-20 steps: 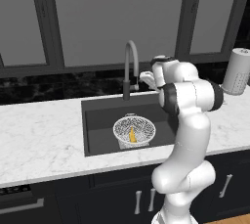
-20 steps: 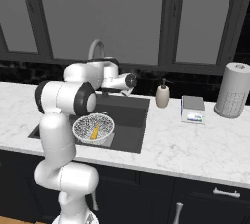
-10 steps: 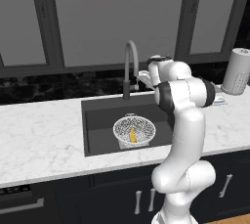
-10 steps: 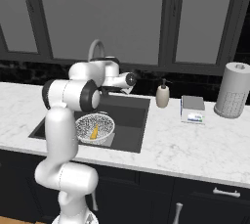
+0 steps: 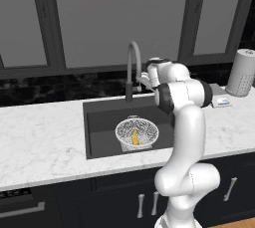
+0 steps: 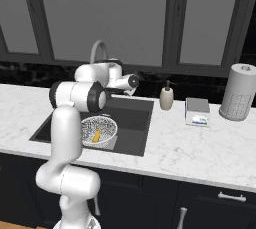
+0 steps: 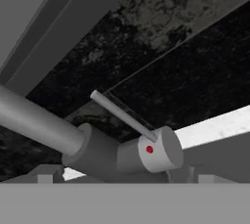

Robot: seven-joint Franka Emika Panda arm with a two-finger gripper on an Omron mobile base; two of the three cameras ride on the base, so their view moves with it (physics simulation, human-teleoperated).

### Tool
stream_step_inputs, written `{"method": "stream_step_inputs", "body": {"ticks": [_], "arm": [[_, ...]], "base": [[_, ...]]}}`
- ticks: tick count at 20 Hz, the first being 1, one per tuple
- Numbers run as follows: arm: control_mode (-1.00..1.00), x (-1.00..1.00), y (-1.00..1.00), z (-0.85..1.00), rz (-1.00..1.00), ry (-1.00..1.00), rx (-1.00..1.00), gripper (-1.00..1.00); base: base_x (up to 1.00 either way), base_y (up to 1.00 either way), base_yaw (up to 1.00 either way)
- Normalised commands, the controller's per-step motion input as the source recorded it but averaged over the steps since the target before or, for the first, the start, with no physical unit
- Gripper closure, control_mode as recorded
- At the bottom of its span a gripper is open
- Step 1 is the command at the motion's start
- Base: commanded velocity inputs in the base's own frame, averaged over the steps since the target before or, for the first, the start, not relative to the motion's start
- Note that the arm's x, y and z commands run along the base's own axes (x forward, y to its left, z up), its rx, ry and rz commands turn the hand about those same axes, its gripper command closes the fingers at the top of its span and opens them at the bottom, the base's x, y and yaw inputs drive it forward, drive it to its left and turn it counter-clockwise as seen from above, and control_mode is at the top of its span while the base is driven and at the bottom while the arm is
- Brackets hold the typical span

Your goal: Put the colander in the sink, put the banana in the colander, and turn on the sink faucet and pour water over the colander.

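The white speckled colander (image 5: 136, 132) stands in the dark sink (image 5: 102, 127), right of its middle, with the yellow banana (image 5: 134, 138) lying inside it. From the right base view the colander (image 6: 98, 129), banana (image 6: 96, 135) and sink (image 6: 132, 118) sit partly behind my arm. The grey gooseneck sink faucet (image 5: 132, 67) rises behind the basin, and no water runs from it. My gripper (image 5: 143, 79) is at the faucet's lower part. In the hand view the gripper (image 7: 124, 176) is open, its tips standing wide on either side of the faucet's valve body (image 7: 156, 150) and thin lever (image 7: 122, 114).
A beige soap dispenser (image 6: 166, 98) stands right of the sink, then a small grey box (image 6: 197, 110) and a paper towel roll (image 6: 239, 90) further right. Dark marble backsplash runs close behind the faucet. White marble counter (image 5: 40, 142) stretches left of the sink.
My hand has crept a little to the left, closer to the faucet. Its jaws stay open; the colander and banana have not moved.
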Motion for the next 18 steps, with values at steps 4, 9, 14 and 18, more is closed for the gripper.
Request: {"method": "stream_step_inputs", "body": {"ticks": [4,9,14,18], "arm": [[-1.0,0.26,0.01,-0.14,-0.02,0.0,0.0,-1.0],[-1.0,0.21,0.0,-0.15,-0.02,0.0,0.0,-1.0],[-1.0,0.18,0.0,-0.14,-0.03,0.0,0.0,-1.0],[-1.0,0.09,0.0,-0.08,-0.03,0.0,0.0,-1.0]], "base": [[0.0,0.0,0.0],[0.0,0.0,0.0],[0.0,0.0,0.0],[0.0,0.0,0.0]]}}
